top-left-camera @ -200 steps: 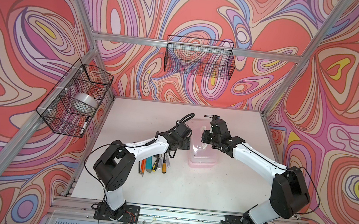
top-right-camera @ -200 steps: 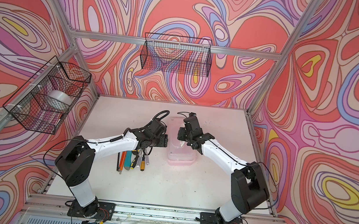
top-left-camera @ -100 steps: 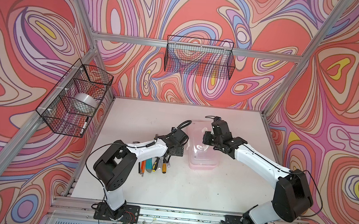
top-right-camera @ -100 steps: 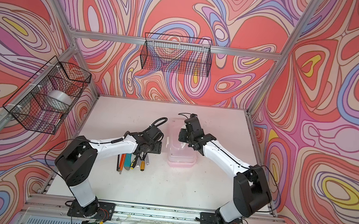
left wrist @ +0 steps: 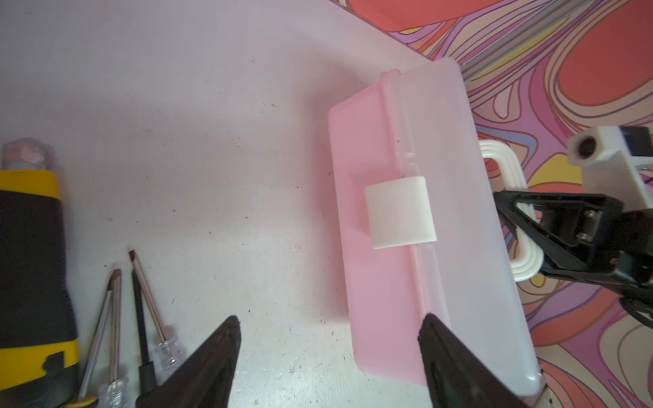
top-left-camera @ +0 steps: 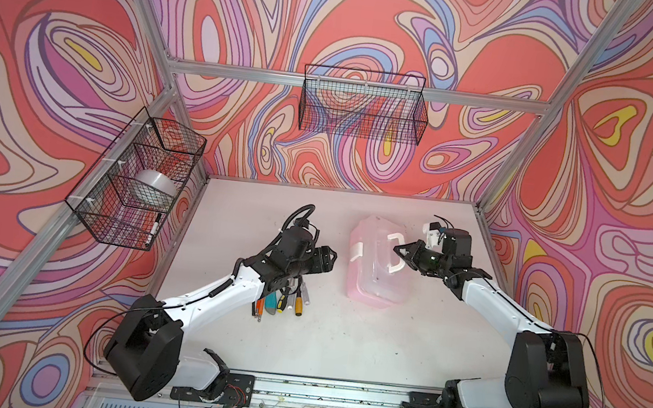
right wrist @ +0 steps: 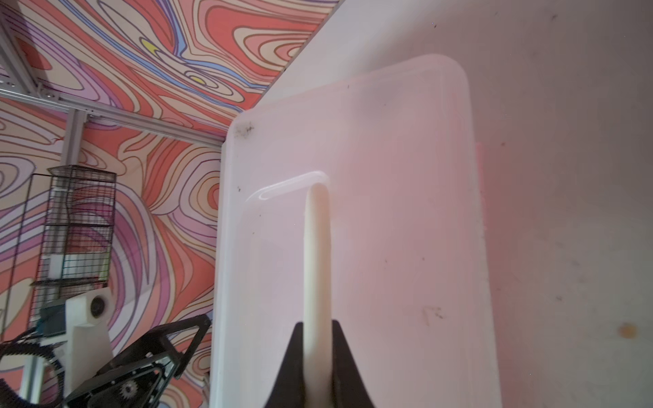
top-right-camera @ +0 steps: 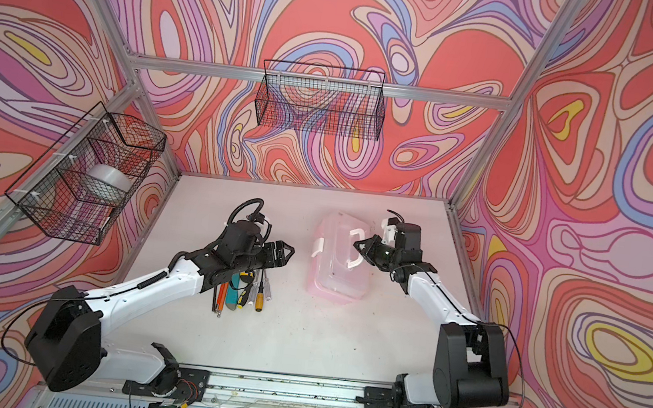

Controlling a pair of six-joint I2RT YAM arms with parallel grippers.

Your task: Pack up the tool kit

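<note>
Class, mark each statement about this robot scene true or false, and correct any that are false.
1. The right gripper is shut on the white handle. True.
2. The left gripper is shut. False: it is open and holds nothing.
3. The clear lid stands open. False: it lies shut on the pink base.
4. The tools lie on the table, outside the case. True.

White arms (top-left-camera: 218, 297), black joints (top-left-camera: 143, 343), black fingers (left wrist: 208, 360)
</note>
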